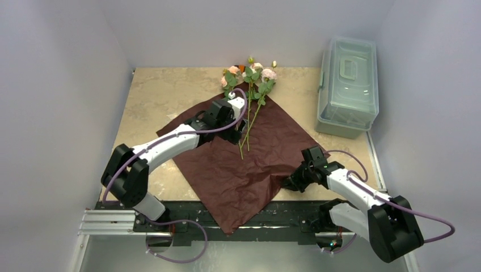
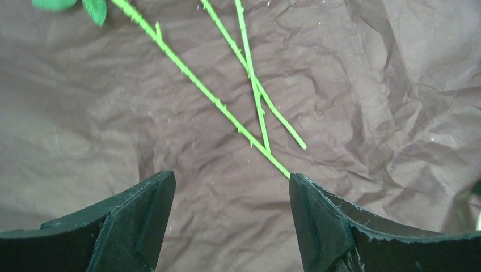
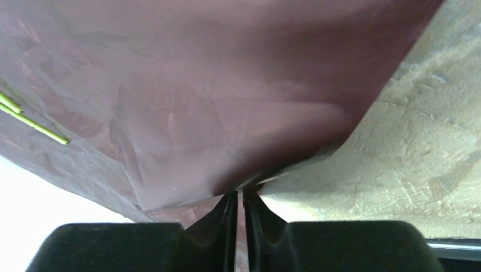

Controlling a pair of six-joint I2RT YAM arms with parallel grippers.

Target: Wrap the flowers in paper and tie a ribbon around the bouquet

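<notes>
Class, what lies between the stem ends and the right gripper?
Only bare, crinkled paper; the top view shows it running from the flowers' stem ends to the right gripper, shut on its edge.

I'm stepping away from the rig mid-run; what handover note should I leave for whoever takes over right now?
Left gripper: open over the stems of the flowers, holding nothing.
Right gripper: shut on the near right edge of the paper.
The paper lies maroon side up on the table; blooms overhang its far corner.
Done: flowers laid on paper.
To do: wrapping, tying. No ribbon in view.
</notes>
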